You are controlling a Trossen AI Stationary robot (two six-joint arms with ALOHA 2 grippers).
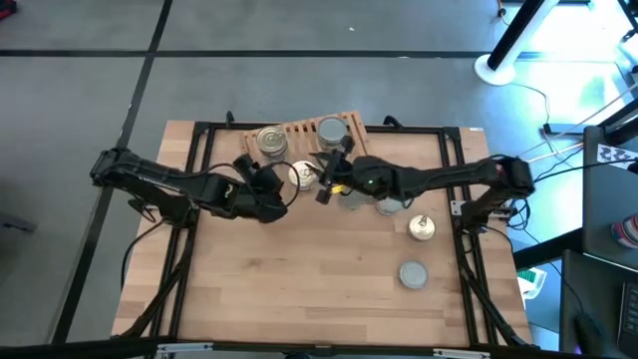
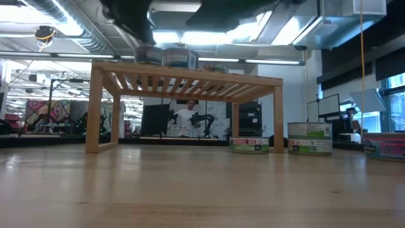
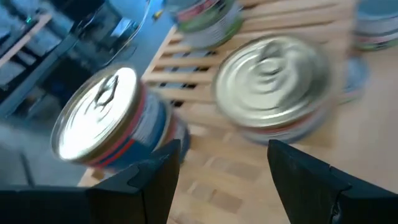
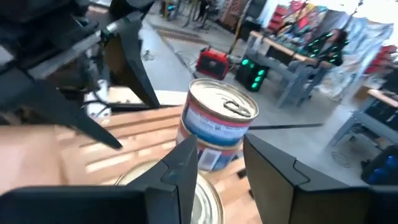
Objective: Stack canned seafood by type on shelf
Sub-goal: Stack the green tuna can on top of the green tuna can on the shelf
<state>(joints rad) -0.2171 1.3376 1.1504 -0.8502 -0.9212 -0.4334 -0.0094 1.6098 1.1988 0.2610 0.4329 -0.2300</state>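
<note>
The shelf stands at the 12 o'clock edge of the counter, slightly rotated.

**Tins on the shelf**
- A gold-top tin sits at the shelf's 9 o'clock end.
- A grey-top tin sits toward its 3 o'clock end.
- In the low view three tins show on the slats.

**Tins on the counter**
- A gold-top tin lies at 3 o'clock of the counter centre.
- A grey-top tin lies just at 6 o'clock of it, apart from it.
- Further tins lie partly hidden under the right arm.
- In the low view a single tin stands beside the shelf's leg, and a stack of two stands at 3 o'clock of it.

**Left pincer**
- Position: above the front of the shelf, toward its 9 o'clock end.
- State: fingers spread apart, nothing between them.
- Its wrist view shows a gold-top tin and a second tin ahead of the fingers, both untouched.

**Right pincer**
- Position: at the shelf's front edge, beside a gold-top tin.
- State: fingers partly parted. Its wrist view shows a tin beyond them; the fingers do not touch it.
</note>
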